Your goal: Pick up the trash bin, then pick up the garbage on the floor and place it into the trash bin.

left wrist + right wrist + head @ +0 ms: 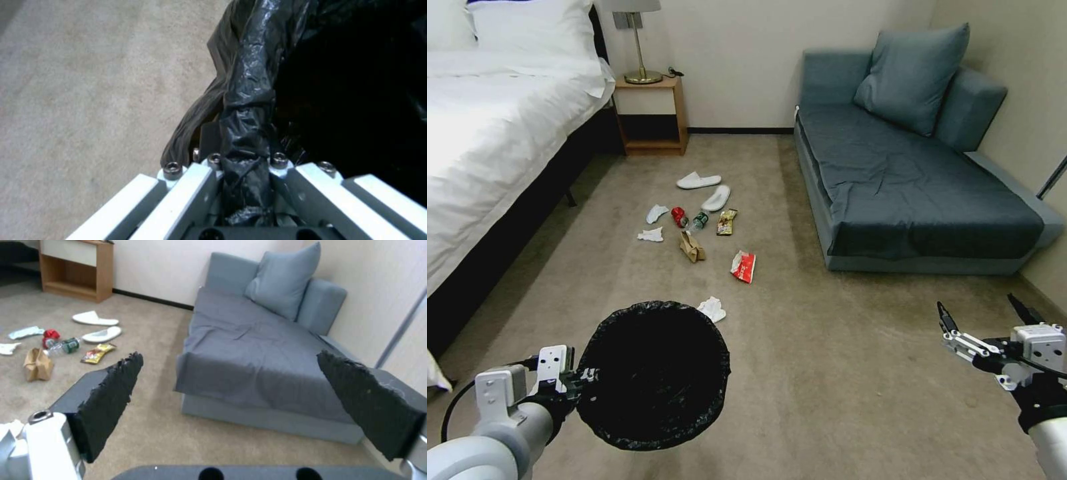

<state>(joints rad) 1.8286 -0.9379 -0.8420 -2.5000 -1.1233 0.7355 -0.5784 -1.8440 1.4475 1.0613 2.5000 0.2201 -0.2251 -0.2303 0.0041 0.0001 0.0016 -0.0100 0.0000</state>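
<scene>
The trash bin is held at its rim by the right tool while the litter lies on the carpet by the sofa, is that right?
Not quite: the left tool holds the trash bin at its rim, as the head view shows. The right tool hangs open and empty. The litter does lie on the carpet by the sofa.

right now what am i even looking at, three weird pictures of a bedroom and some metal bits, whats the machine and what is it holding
This is a wheeled robot with two arms, each ending in a claw. The wide picture comes from a camera on its head, looking down at a carpeted bedroom floor. The other two come from cameras on its wrists, so you see each claw close up.

The left claw is shut on the rim of the trash bin, a round bin lined with a black bag; the left wrist picture shows that bag pinched between its fingers. The right claw is open and holds nothing.

On the carpet ahead lie two white slippers, crumpled tissues, a red can, a small green bottle, a brown paper bag and two wrappers.
</scene>
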